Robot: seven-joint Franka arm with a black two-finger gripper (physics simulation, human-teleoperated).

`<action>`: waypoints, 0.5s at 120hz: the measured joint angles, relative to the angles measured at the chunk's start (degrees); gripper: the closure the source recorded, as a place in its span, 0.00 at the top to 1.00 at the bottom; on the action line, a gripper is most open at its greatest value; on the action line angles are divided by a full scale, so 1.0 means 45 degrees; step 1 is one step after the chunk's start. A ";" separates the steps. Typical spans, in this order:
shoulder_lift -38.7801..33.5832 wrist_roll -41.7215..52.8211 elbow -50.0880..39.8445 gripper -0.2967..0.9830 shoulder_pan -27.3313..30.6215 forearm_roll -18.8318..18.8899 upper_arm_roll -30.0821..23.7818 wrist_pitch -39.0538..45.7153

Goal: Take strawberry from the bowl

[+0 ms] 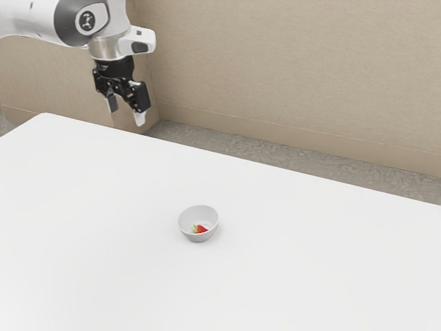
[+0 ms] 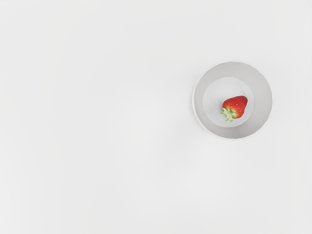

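My gripper (image 1: 126, 114) is high up at the exterior view's upper left, well above the table and away from the bowl. Its two fingers stand apart, open, with nothing between them. A small light-grey bowl (image 1: 198, 236) rests upright on the table, and inside it lies a red strawberry (image 1: 200, 229). Seen from above in the wrist view, the round bowl (image 2: 262, 100) holds the strawberry (image 2: 236, 106) on its floor, lying on its side with green leaves at one end.
The white table (image 1: 303, 255) spreads under the bowl, its far edge running across the exterior view. Behind that edge are a grey floor (image 1: 275, 152) and a beige wall (image 1: 296, 69).
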 joint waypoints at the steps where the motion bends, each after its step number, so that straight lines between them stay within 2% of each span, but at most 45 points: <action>1: 0.0000 0.0001 0.0000 0.77 -0.0011 0.0000 0.0000 0.0000; 44: 0.0055 0.0029 0.0007 0.77 -0.0483 0.0030 -0.0012 0.0085; 60: 0.0654 0.0438 -0.0209 0.77 -0.0669 0.0063 -0.0084 0.0272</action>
